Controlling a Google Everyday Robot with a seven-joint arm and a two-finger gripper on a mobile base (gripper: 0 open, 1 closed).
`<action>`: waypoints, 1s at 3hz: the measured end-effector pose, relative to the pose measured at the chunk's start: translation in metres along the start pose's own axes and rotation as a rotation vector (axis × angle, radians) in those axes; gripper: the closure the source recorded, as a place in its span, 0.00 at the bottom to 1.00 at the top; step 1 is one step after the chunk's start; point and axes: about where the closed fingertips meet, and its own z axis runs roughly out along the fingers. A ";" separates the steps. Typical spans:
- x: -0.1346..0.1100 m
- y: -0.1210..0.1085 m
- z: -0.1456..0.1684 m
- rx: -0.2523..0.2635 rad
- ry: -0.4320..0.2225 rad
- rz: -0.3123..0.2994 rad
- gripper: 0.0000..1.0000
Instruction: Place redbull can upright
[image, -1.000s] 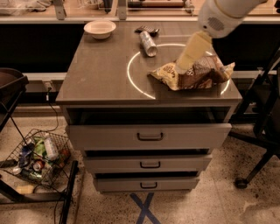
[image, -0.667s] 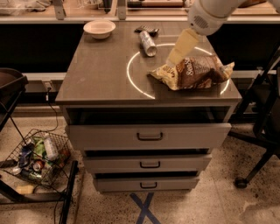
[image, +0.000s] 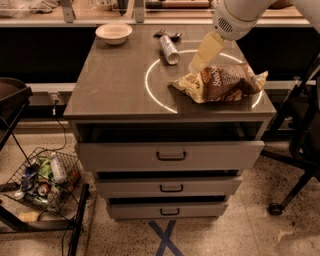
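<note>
**Q:** Camera view, over the table (image: 110, 85): what has changed?

**A:** The gripper (image: 197, 62) has slid left in the past second, from above the middle of the chip bag (image: 225, 82) to its left end; it hangs near the can (image: 169, 49), apart from it; wide or narrow, I cannot tell

**Q:** And the can?

**A:** On its side toward the back, by the white ring (image: 149, 85); unheld; the pickup looks next, the standing-up not yet done
</note>
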 end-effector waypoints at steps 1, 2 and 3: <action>-0.015 -0.001 0.006 -0.021 -0.074 0.045 0.00; -0.048 -0.007 0.019 -0.069 -0.219 0.094 0.00; -0.085 -0.014 0.034 -0.098 -0.312 0.130 0.00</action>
